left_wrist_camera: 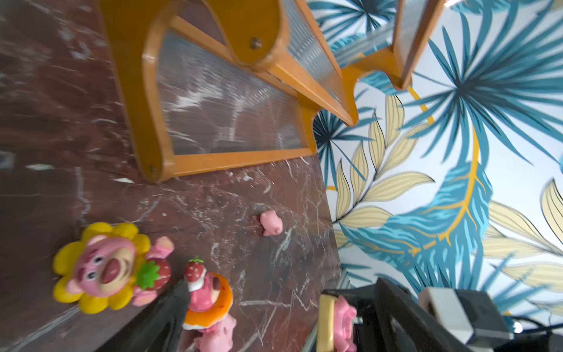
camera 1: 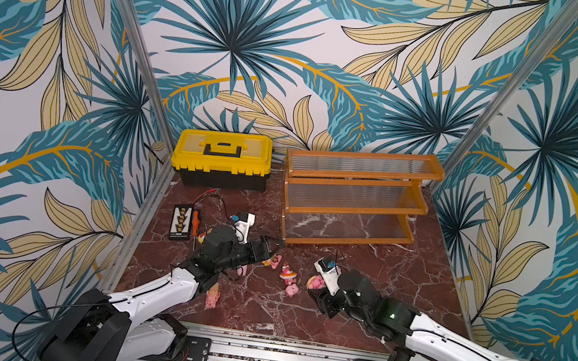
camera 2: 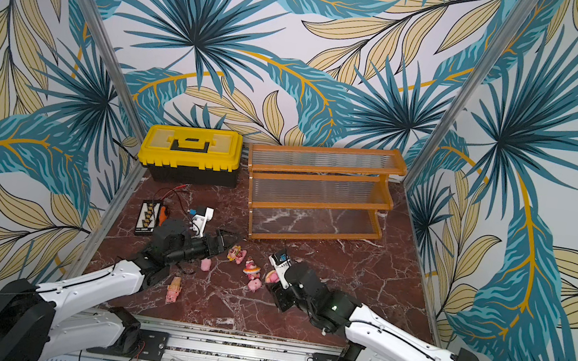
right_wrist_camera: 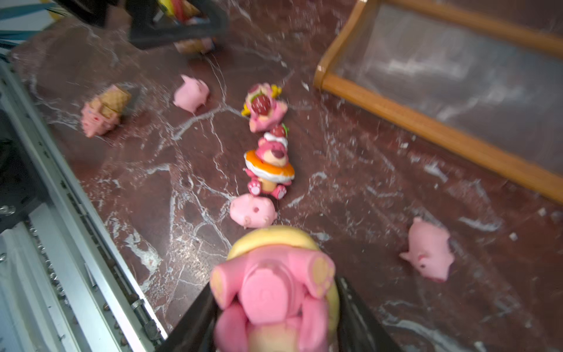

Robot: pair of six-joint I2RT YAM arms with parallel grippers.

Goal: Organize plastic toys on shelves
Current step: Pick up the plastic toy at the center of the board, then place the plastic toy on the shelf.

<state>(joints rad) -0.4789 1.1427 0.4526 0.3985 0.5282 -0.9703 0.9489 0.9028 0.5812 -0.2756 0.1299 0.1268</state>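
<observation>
Teal-and-tan leaf walls (camera 1: 302, 18) enclose a red marble worktop (camera 1: 381, 279), with metal posts (camera 1: 139, 53) at the far corners and a rail (camera 1: 278, 356) along the near edge.

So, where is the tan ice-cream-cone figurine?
In a top view, the tan ice-cream-cone figurine lies on the red marble tabletop, beside the white left arm.

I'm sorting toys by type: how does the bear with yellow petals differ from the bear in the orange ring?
The petal bear wears yellow petals round its head; the ring bear wears an orange ring round its waist. The petal bear holds a strawberry at its chest; the ring bear carries one on its head. The petal bear seems tipped onto its back; the ring bear sits upright. Both are pink bears on the marble table.
</observation>
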